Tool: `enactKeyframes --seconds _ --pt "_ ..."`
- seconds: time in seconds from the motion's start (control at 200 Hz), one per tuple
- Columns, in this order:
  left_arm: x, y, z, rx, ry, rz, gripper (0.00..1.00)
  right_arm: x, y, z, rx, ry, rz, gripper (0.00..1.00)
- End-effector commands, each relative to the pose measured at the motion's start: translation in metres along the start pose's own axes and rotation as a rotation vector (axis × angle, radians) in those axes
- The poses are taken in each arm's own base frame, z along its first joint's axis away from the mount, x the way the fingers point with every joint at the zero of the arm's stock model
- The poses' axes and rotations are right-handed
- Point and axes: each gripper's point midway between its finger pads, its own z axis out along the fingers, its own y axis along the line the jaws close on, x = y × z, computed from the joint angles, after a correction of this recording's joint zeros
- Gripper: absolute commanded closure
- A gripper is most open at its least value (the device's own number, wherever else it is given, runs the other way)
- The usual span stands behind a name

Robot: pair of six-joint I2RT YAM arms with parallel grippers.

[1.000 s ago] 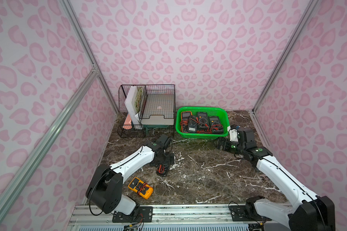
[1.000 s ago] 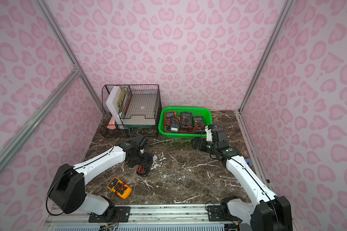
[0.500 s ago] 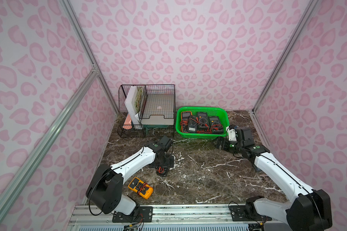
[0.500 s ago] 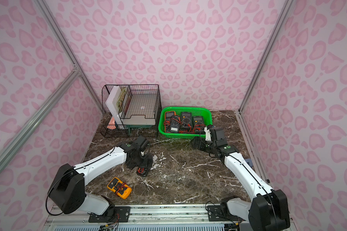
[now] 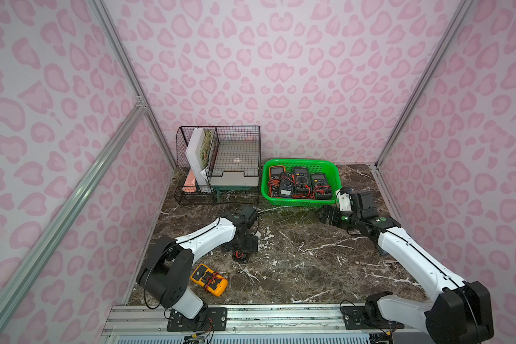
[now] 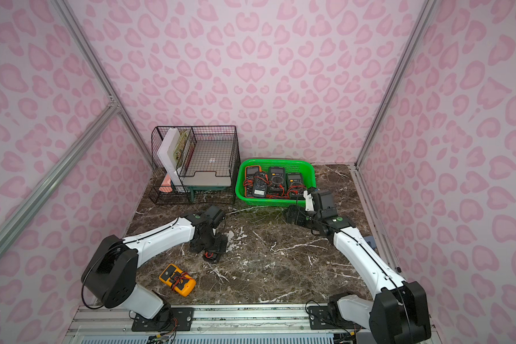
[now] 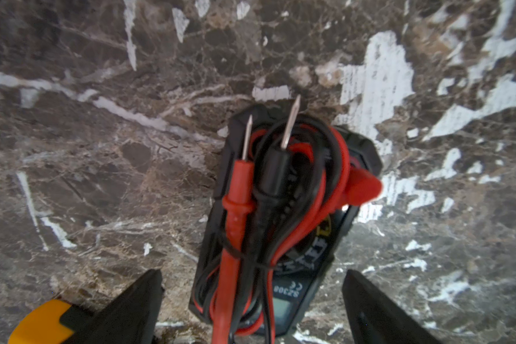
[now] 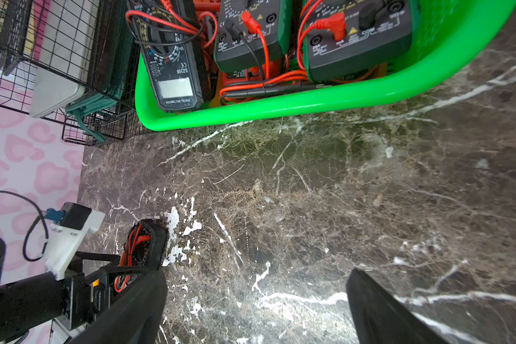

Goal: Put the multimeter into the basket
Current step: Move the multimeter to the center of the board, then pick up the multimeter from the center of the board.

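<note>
Multimeter in play: the black multimeter (image 7: 280, 226), lying flat on the marble table (image 5: 310, 262) with its red and black leads (image 7: 236, 193) bundled on top, well apart from the basket (image 5: 298, 204).
Left side: the left gripper (image 7: 251, 277) is spread wide and low over it, one finger on either side of the body. Nothing pinched yet, as far as the wrist view shows.
Right side: the right gripper (image 8: 256, 277) is spread wide too and empty, hovering over bare table just in front of the basket's near rim.
Already done: four meters (image 5: 301, 178) sit inside the green basket, leads and all, packed side by side.
Left to do: two by my count. The black one under the left claw, plus a yellow multimeter (image 5: 209, 280) on the table near the left arm's base.
Not involved: the wire organiser (image 5: 221, 166) beside the basket, nobody's touching it.
Progress guess: past halfway I'd say, four in and two out.
Next up, probably: clamp the black body, lift, carry it over. Room in there looks tight-ish, so it may end up lying on top of the others.
</note>
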Motion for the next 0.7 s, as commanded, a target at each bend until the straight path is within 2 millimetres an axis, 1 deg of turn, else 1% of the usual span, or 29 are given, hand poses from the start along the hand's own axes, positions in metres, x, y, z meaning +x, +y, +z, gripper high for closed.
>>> enactKeyframes --seconds 0.0,0.1,0.135,0.23,0.32,0.375,0.42,0.51,0.565,0.63,0.695 --pt "-0.008 -0.005 0.006 0.002 -0.01 0.023 0.01 -0.005 0.002 -0.003 0.003 -0.011 -0.009 0.01" --pt "-0.01 -0.008 0.012 0.001 0.0 0.023 0.01 -0.007 0.002 -0.004 0.003 -0.014 -0.01 0.01" --pt "-0.01 -0.01 0.015 0.005 0.006 0.024 0.03 -0.007 0.001 -0.004 0.007 -0.016 -0.009 0.01" --pt "-0.008 -0.012 0.02 0.015 0.022 0.022 0.1 -0.008 0.001 -0.005 0.009 -0.017 -0.007 0.01" --pt "-0.003 -0.012 0.024 0.024 0.034 0.015 0.19 -0.01 0.0 -0.005 0.01 -0.023 0.0 0.01" --pt "0.0 -0.012 0.025 0.031 0.039 0.01 0.28 -0.01 0.0 -0.005 0.009 -0.023 0.001 0.01" --pt "0.001 -0.013 0.026 0.037 0.042 0.007 0.39 -0.01 0.0 -0.005 0.008 -0.022 0.0 0.01" --pt "0.003 -0.015 0.026 0.052 0.045 -0.001 0.56 -0.011 -0.001 -0.004 0.011 -0.021 0.002 0.01" --pt "0.002 -0.017 0.024 0.062 0.044 -0.004 0.67 -0.011 -0.001 -0.003 0.013 -0.02 0.003 0.01" --pt "-0.001 -0.02 0.019 0.076 0.036 -0.007 0.77 -0.012 -0.001 -0.003 0.012 -0.023 0.002 0.01" --pt "-0.004 -0.024 0.014 0.091 0.031 -0.004 0.9 -0.014 -0.001 -0.004 0.011 -0.028 0.003 0.01"
